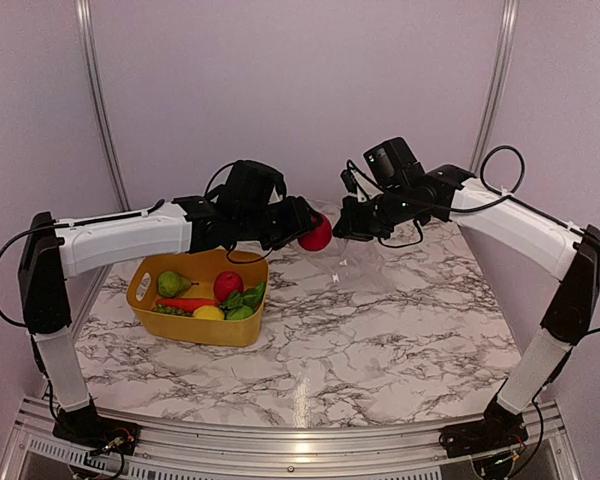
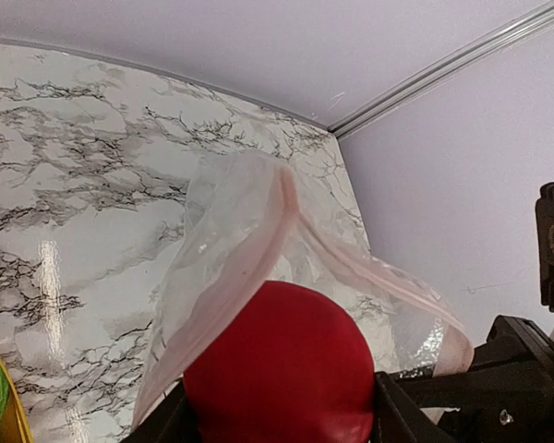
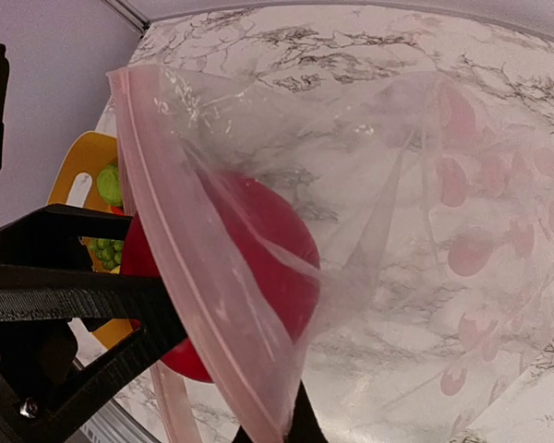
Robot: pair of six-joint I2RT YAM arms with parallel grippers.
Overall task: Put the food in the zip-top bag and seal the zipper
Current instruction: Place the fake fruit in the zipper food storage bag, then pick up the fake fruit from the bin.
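Note:
My left gripper [image 1: 312, 232] is shut on a red round toy fruit [image 1: 316, 236] and holds it at the open mouth of the clear zip-top bag [image 1: 355, 258], above the table. In the left wrist view the red fruit [image 2: 282, 365] sits between my fingers, with the bag [image 2: 249, 221] and its pinkish zipper strip [image 2: 245, 268] spread just beyond it. My right gripper [image 1: 342, 228] is shut on the bag's mouth edge and holds it up. In the right wrist view the fruit [image 3: 249, 268] shows partly through the bag [image 3: 397, 203], behind the zipper strip [image 3: 180, 258].
A yellow basket [image 1: 195, 325] stands at the left on the marble table, holding a green pear [image 1: 172, 284], a red fruit [image 1: 228, 286], a carrot [image 1: 185, 303], a lemon [image 1: 208, 314] and green leafy pieces [image 1: 245, 300]. Purple walls close the back and sides.

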